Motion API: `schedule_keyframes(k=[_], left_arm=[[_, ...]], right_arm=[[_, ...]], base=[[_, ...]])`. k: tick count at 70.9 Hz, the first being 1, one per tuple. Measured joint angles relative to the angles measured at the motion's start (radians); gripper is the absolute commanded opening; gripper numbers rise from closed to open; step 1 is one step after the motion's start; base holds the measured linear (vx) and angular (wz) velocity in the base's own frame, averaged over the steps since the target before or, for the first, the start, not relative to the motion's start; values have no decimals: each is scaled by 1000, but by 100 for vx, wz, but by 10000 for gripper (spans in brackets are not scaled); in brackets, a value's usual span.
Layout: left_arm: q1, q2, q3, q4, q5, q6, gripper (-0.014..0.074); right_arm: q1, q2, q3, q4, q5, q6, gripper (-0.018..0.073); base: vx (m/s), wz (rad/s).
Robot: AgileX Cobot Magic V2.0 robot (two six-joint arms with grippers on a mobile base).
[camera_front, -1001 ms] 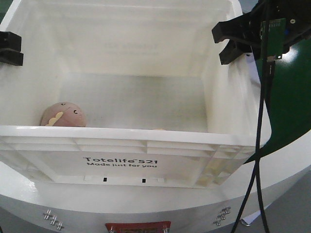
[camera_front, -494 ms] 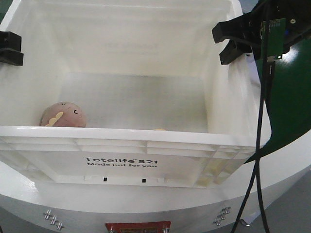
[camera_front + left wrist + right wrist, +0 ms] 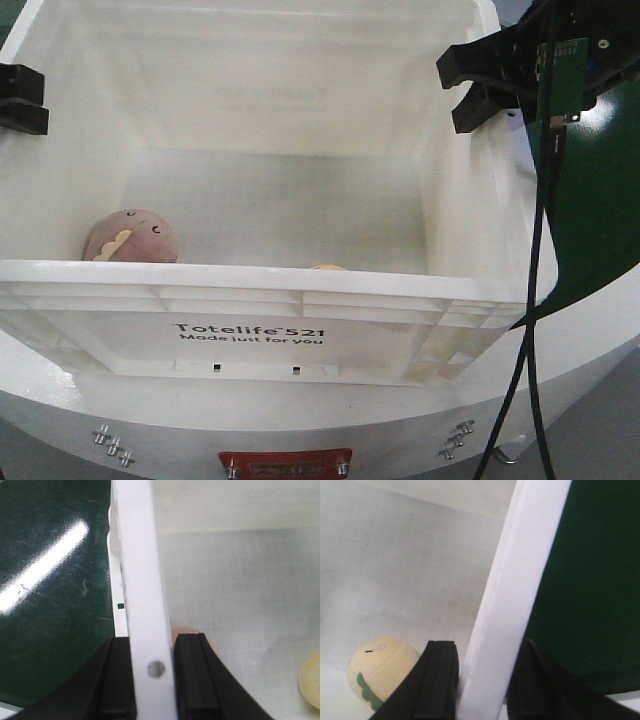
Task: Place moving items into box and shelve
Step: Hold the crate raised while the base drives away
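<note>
A white box (image 3: 250,278) marked "Totelife 521" fills the front view. Inside it, a pink plush toy (image 3: 130,238) lies at the near left, and the top of a yellow plush toy (image 3: 326,267) peeks over the near rim. My left gripper (image 3: 20,100) is shut on the box's left rim (image 3: 142,555), one jaw on each side of it (image 3: 152,645). My right gripper (image 3: 462,92) is shut on the right rim (image 3: 520,570) in the same way (image 3: 487,650). The yellow toy (image 3: 380,667) lies just inside that wall.
The box rests over a white rounded table edge (image 3: 300,420) with a red label (image 3: 285,463). A dark green surface (image 3: 600,200) lies to the right, and black cables (image 3: 535,300) hang from the right arm. The pale yellow plush toy lies on the box floor.
Both grippers stay clamped on the rims. The table edge below has shifted slightly up in view, and a little more of the yellow toy shows over the near rim.
</note>
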Motion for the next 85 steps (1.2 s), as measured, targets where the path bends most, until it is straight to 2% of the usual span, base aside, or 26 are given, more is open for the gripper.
schedule_keyframes(k=[41,85], left_arm=[[0,0,0,-2,-1,0,-4],[0,0,0,-3,-1,0,-4]], right_arm=[[0,0,0,-1,0,-3,-3],[0,-2,0,-1,5,-3,-3]], base=[[-9,3],[-12,20]])
